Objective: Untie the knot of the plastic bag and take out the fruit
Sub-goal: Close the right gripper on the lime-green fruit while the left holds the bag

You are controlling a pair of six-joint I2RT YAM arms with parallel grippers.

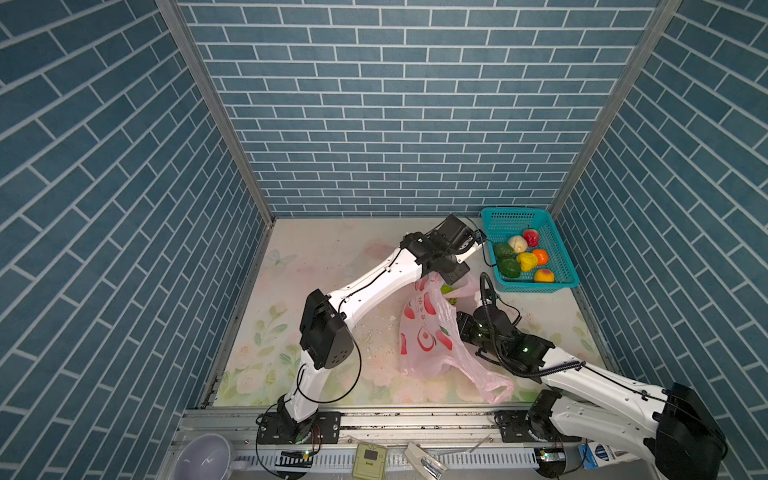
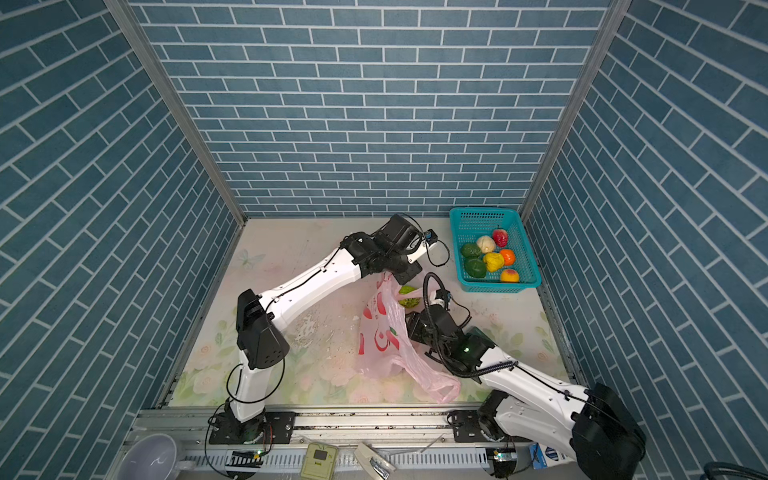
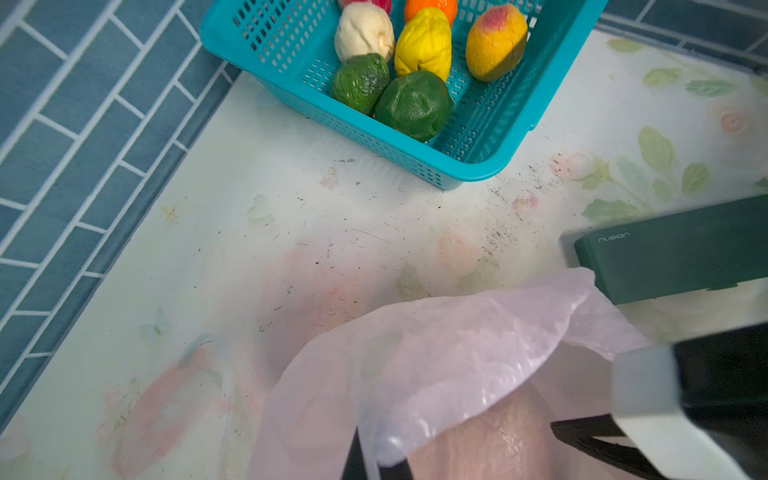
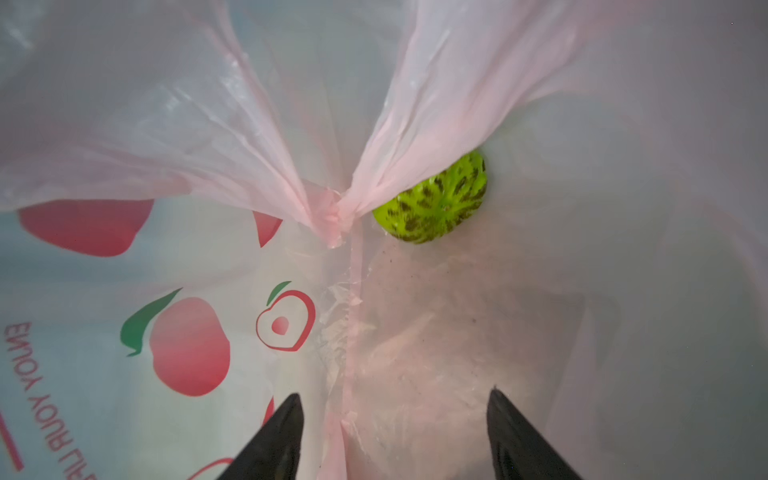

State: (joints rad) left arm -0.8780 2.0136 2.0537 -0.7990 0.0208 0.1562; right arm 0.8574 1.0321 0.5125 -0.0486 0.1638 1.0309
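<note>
Plastic bag (image 1: 419, 336) rim pinched in left gripper (image 3: 374, 465), held up so mouth gapes; right gripper (image 4: 392, 399) w/ jaws wide sits inside — prob. going for green fruit (image 4: 436, 203).

plastic bag (image 1: 424, 340) 1 | teal basket (image 1: 513, 220) 1 | dark green fruits (image 1: 503, 250) (image 1: 509, 268) 2 | one each: cream-white fruit (image 1: 518, 243), red fruit (image 1: 531, 237), yellow fruit (image 1: 527, 261), orange fruit (image 1: 540, 257), yellow-red fruit (image 1: 544, 275), light green fruit (image 4: 436, 208)

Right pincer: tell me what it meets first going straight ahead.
Probably the thin translucent pink plastic bag, its crumpled film just ahead of the open right pincer; then the round light-green streaked fruit. Depth is unclear.
</note>
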